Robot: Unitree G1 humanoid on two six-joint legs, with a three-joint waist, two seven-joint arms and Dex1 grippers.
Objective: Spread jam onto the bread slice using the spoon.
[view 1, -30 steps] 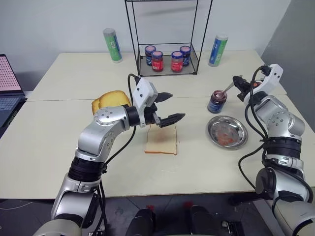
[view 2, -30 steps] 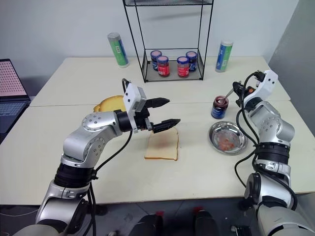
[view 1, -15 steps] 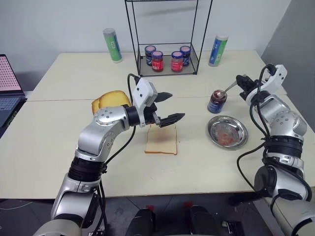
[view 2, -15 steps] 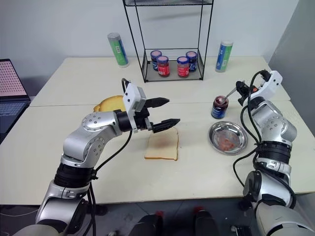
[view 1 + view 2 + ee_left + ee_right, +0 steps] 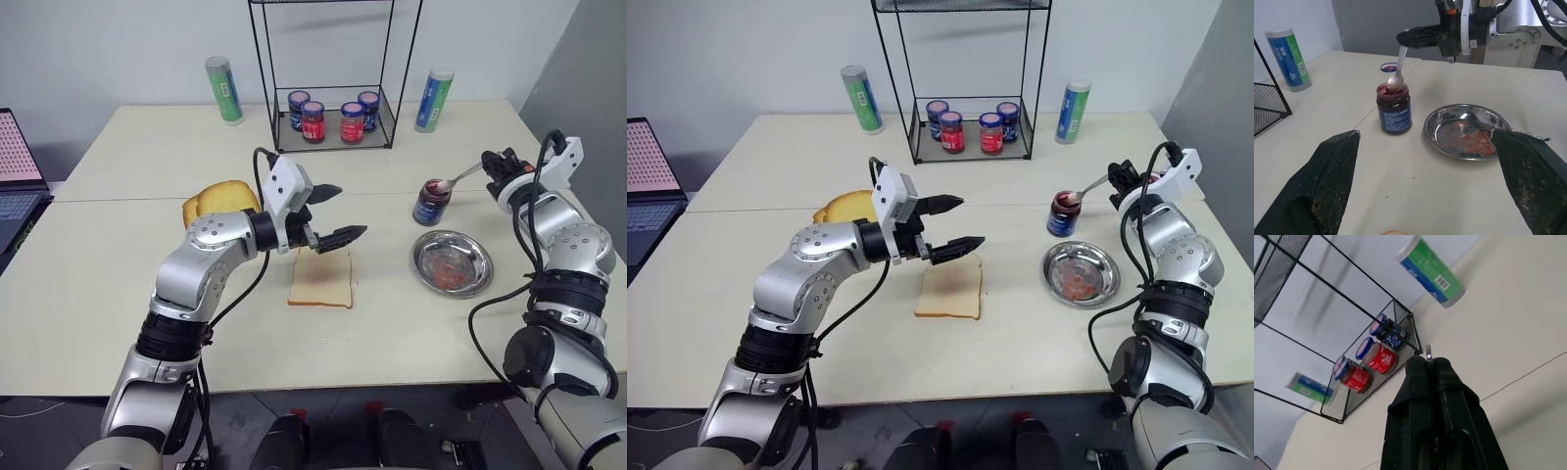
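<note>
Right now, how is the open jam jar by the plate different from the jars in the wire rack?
The open jam jar has no lid and the spoon dips into its jam; the four rack jars are all lidded and untouched. The open jar stands alone on the table beside the steel plate; the rack jars stand together on the black wire rack farther back. All are small, upright glass jars.
</note>
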